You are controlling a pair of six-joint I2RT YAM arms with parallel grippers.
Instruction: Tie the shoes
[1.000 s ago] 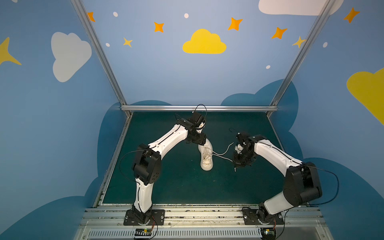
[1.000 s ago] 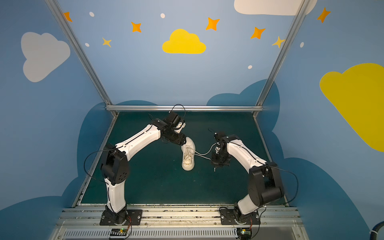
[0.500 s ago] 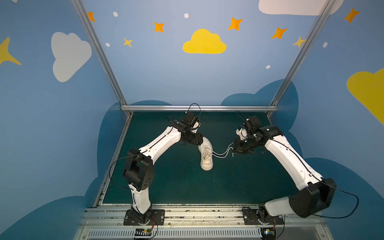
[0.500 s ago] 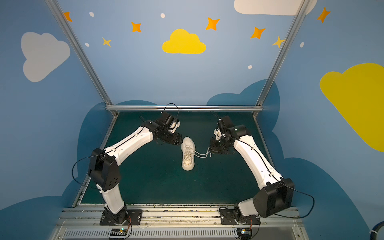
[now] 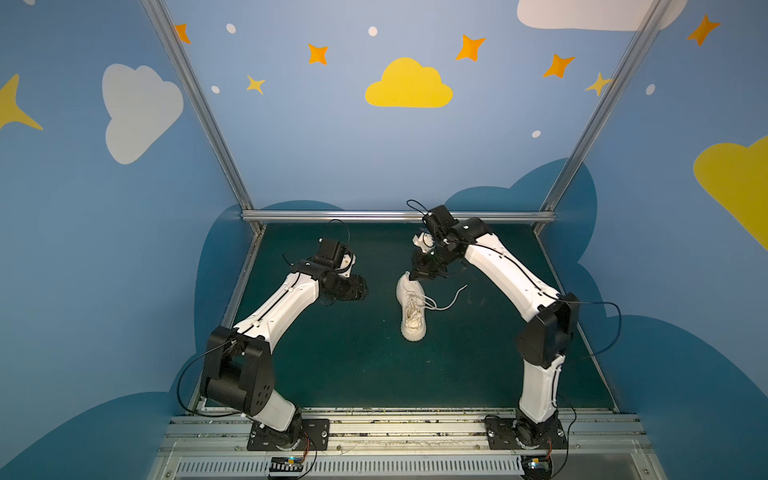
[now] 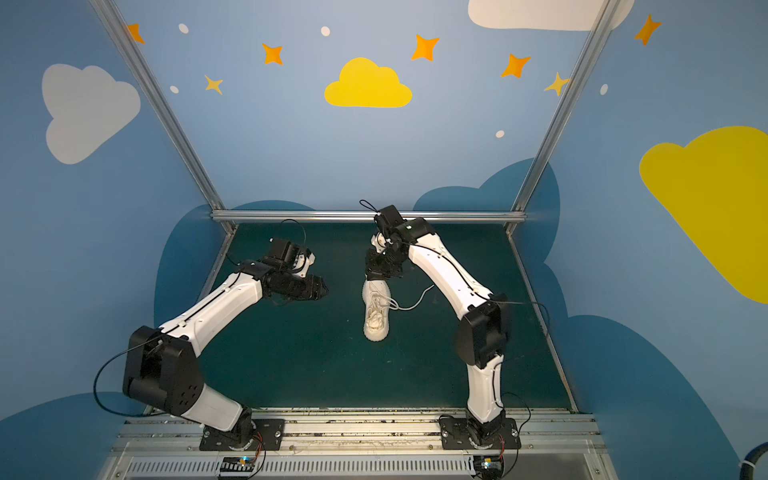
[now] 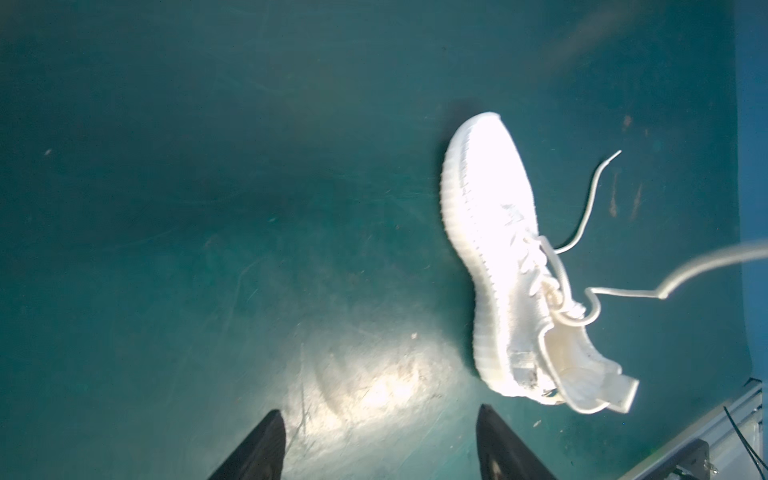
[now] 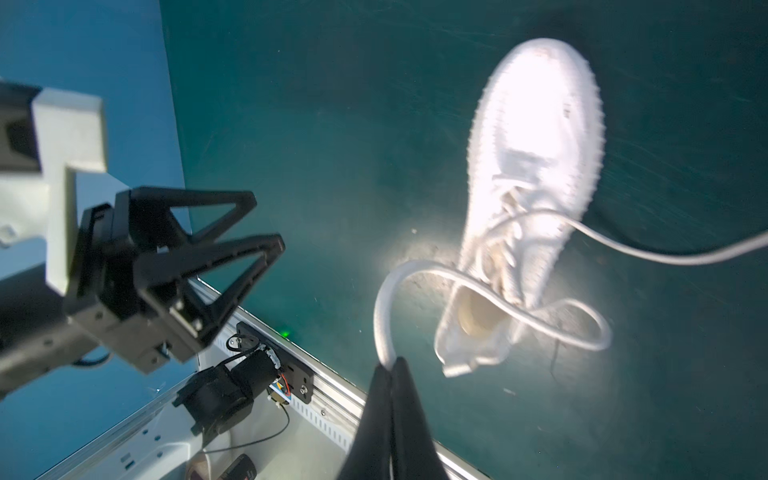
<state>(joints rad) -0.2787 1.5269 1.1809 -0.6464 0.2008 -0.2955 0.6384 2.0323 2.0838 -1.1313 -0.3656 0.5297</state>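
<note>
Blue walls (image 5: 316,158) painted with clouds and stars close in a dark green counter (image 5: 353,365), with an aluminium rail (image 5: 395,424) along its front edge where both arms are bolted down. The shoe (image 5: 411,307) (image 6: 376,311) sits on the counter a little to the right of the middle, toe toward the back wall and heel toward the front rail, its laces untied. The right gripper (image 5: 419,276) (image 6: 374,276) hangs just over the shoe; in its own wrist view the right gripper (image 8: 395,365) has its jaws pressed together on one lace (image 8: 384,299), which rises from the shoe (image 8: 532,166) near the collar and curves up to the fingertips (that view is blurred, so the exact eyelet cannot be told). The other lace (image 5: 453,300) (image 7: 590,199) trails loose across the counter on the right arm's side. The left gripper (image 5: 363,293) (image 6: 324,286) is well apart from the shoe on the left, above the counter, its jaws spread wide and holding nothing; from the left wrist camera the left gripper (image 7: 380,411) shows only bare green between its fingers, with the shoe (image 7: 498,249) off to one side
</note>
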